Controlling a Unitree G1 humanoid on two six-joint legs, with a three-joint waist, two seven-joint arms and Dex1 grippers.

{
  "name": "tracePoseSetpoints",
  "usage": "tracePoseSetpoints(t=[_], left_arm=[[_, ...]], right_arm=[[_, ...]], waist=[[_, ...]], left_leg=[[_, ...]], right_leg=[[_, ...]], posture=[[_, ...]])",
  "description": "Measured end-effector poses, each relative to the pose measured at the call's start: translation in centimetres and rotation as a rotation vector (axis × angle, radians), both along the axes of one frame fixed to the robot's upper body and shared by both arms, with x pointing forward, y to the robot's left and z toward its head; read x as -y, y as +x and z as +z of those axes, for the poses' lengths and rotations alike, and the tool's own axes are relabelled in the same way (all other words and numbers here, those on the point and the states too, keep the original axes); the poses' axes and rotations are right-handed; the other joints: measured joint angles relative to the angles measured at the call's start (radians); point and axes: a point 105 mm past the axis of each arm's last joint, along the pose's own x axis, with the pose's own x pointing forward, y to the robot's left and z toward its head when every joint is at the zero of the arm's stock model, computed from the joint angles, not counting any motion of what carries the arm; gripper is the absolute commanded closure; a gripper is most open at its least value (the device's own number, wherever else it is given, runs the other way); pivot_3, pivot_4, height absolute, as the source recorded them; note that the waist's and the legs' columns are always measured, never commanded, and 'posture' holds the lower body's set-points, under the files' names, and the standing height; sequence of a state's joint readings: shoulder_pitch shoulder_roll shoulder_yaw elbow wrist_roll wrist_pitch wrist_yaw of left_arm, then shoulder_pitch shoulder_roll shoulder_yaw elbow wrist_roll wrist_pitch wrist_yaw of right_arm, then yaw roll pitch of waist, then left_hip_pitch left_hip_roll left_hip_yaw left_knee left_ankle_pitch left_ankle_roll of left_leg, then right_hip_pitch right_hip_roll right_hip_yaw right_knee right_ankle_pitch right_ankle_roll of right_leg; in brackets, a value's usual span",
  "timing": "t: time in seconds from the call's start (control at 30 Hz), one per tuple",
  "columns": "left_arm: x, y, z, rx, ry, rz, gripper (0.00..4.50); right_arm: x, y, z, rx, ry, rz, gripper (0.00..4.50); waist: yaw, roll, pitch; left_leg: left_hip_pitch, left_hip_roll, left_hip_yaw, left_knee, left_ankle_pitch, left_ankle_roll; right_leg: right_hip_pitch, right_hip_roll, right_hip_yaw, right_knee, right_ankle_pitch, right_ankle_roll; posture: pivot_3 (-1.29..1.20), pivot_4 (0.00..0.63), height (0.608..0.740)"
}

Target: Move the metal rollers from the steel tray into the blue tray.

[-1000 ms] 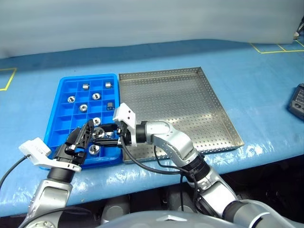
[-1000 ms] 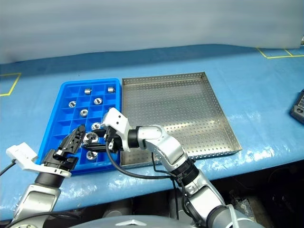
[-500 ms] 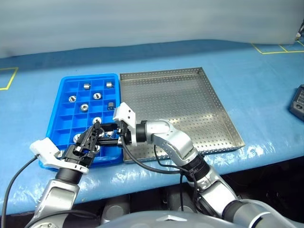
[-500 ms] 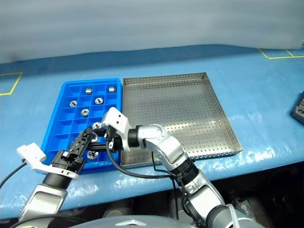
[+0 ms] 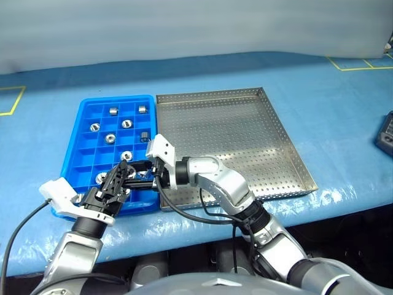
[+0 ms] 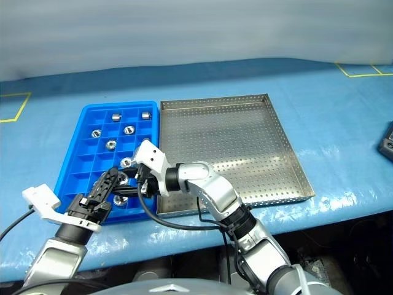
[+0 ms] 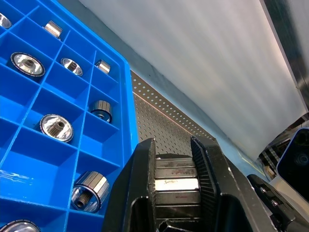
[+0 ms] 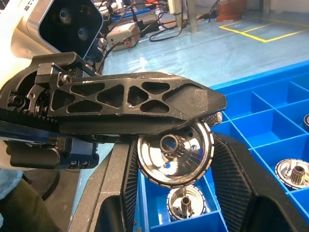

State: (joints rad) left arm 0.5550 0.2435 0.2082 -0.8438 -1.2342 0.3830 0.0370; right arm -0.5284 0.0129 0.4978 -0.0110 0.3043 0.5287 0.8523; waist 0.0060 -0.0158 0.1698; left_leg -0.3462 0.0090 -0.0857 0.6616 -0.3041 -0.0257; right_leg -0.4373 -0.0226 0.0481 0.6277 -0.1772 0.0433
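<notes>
Though crowded together above the near right corner of the blue tray (image 5: 72, 138), easy enough to tell apart. Reaching in from the steel tray's side: right end effector (image 8: 174, 145), narrowly closed on one metal roller (image 8: 175, 157), pinched by its knurled rim between both fingers, toothed central hole facing the wrist camera. Coming up from the tabletop's near edge: left end effector (image 7: 171, 145), fingers nearly closed, one finger lying across the top of that same roller and touching it. Gripping the roller, not merely pressed against it. Held above the compartments, clear of the tray floor.

Lying along the left part of the blue-covered tabletop (image 5: 338, 110): blue tray, long right side just beside the steel tray (image 5: 233, 135). Sitting in its compartments, one apiece: other metal rollers, two in the far row (image 5: 113, 111) (image 5: 142, 109), two in the next (image 5: 94, 127) (image 5: 125, 123), then further ones toward the near edge (image 5: 110, 137) (image 5: 142, 135) (image 5: 126, 155). Partly hidden behind the end effectors in the nearest rows, so no full count. Seen directly below the held roller in the right wrist view: another one (image 8: 186, 205), upright in its cell.

At the tabletop's right edge, well apart from both trays: dark device (image 5: 385, 129). Near the far right corner: yellow tape lines (image 5: 353, 61).
</notes>
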Motion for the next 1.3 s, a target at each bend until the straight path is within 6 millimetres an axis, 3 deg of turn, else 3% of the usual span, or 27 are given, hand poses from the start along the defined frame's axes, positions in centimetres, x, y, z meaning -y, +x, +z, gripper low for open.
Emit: tracePoseSetpoints(t=[0.03,0.3,0.53,0.77,0.87,1.07,1.3], left_arm=[[0.0,0.0,0.0,-0.001,0.0,0.0,3.73],[0.0,0.0,-0.1,-0.005,0.002,0.003,3.73],[-1.2,0.2,0.3,0.011,0.023,0.076,3.73],[-8.8,0.7,0.8,0.02,0.141,0.478,3.73],[-10.8,1.0,0.7,0.005,0.208,0.56,3.73],[-12.4,4.1,0.4,0.001,0.219,0.58,3.73],[-12.5,7.6,-1.0,-0.068,0.25,0.541,3.73]], right_arm=[[0.0,0.0,0.0,-0.002,-0.002,0.001,2.66],[-0.1,-0.5,-0.1,-0.026,-0.004,0.035,0.03],[0.1,0.0,0.2,0.011,-0.01,-0.002,0.0],[1.5,0.4,0.1,0.03,-0.013,-0.082,0.0],[2.4,0.3,0.0,0.032,-0.021,-0.118,0.0],[3.3,-0.2,-0.2,0.019,-0.03,-0.169,0.0],[3.9,-0.1,-0.6,0.005,-0.05,-0.222,0.0]], waist=[[0.0,0.0,0.0],[0.009,0.0,0.0],[0.01,0.0,0.0],[0.016,0.0,0.0],[0.019,-0.001,0.0],[0.016,-0.001,-0.001],[-0.015,-0.002,-0.001]], left_leg=[[0.0,0.0,0.0,0.0,0.0,0.0],[0.0,0.0,0.0,0.0,0.0,0.0],[0.0,0.0,0.0,0.0,0.0,0.0],[0.0,0.0,0.0,-0.001,0.0,-0.001],[-0.001,-0.001,0.0,0.0,0.0,-0.001],[0.001,-0.001,-0.001,0.0,0.001,-0.002],[0.001,-0.001,-0.001,-0.001,0.001,-0.002]], right_leg=[[0.0,0.0,0.0,0.0,0.0,0.0],[0.0,0.0,0.0,0.0,0.0,0.0],[-0.001,0.0,0.0,0.0,0.0,0.0],[0.0,0.0,0.0,-0.001,0.0,0.0],[0.0,0.0,0.0,-0.001,0.0,0.0],[0.002,0.0,-0.001,-0.001,0.0,0.0],[0.002,0.0,-0.001,-0.001,0.001,0.002]], posture=[[0.18,0.15,0.74],[0.18,0.15,0.74],[0.18,0.15,0.74],[0.15,0.15,0.74],[0.13,0.15,0.74],[0.08,0.15,0.74],[0.03,0.15,0.74]])
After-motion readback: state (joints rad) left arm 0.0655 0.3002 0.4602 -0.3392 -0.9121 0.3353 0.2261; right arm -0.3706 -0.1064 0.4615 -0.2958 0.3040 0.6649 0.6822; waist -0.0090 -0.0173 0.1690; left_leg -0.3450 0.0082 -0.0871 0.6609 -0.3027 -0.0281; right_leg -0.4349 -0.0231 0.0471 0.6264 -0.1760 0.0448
